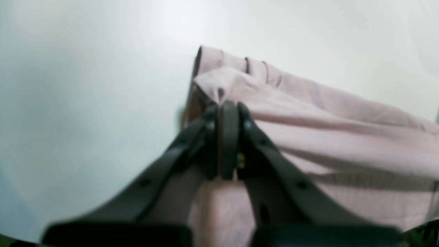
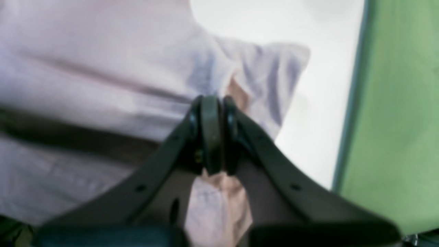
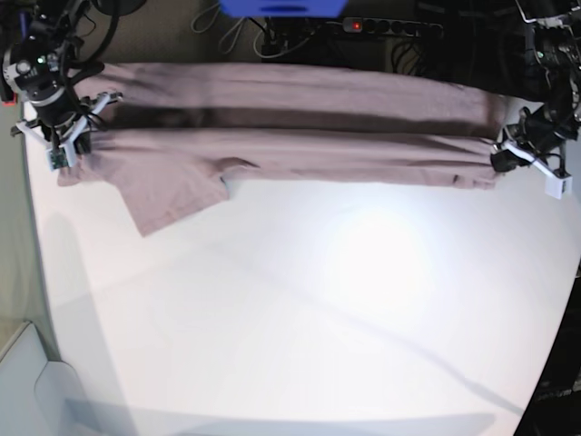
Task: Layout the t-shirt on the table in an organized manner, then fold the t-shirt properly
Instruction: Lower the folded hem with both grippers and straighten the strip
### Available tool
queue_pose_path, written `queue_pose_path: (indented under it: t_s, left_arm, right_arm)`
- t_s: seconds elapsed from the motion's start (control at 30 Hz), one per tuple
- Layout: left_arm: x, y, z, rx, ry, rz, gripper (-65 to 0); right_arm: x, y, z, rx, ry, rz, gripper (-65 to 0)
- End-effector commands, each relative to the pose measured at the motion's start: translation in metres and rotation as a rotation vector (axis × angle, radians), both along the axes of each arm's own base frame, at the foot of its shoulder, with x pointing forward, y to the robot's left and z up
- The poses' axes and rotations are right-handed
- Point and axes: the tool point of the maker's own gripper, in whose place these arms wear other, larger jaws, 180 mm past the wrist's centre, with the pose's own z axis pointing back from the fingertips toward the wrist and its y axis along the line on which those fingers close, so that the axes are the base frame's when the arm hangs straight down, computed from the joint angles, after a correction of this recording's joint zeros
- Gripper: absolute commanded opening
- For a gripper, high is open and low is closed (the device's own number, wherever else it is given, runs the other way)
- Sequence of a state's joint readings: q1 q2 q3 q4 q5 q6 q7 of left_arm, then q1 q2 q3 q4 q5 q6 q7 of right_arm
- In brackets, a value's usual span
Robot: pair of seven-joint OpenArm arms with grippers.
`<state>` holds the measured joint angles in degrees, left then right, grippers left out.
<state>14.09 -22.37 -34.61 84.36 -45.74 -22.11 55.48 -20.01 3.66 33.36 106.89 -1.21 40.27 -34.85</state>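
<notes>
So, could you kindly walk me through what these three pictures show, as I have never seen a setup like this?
It is a robot with two arms, each ending in a pinching tool. The wide picture looks down on the white table from above; the other two come from cameras on the wrists. A pinkish t-shirt lies stretched along the far edge, one sleeve spread flat. The left tool is shut on one end of the cloth and the right tool on the other, so the shirt is held between them.
</notes>
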Motion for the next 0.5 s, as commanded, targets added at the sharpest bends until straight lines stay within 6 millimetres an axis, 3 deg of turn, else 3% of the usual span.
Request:
queue_pose_path:
  t_s: [0.0,0.47]
  left_arm:
    - [0.009,0.008,0.013,0.024,-0.039,0.002,-64.8]
    - [0.005,-0.01,-0.01,0.106,0.045,-0.093,-64.7]
  right_arm:
    - [0.007,-0.005,0.013,-0.025,-0.038,0.003,-65.0]
    - [-0.016,-0.008,-0.029,0.027,0.105,-0.033,-65.0]
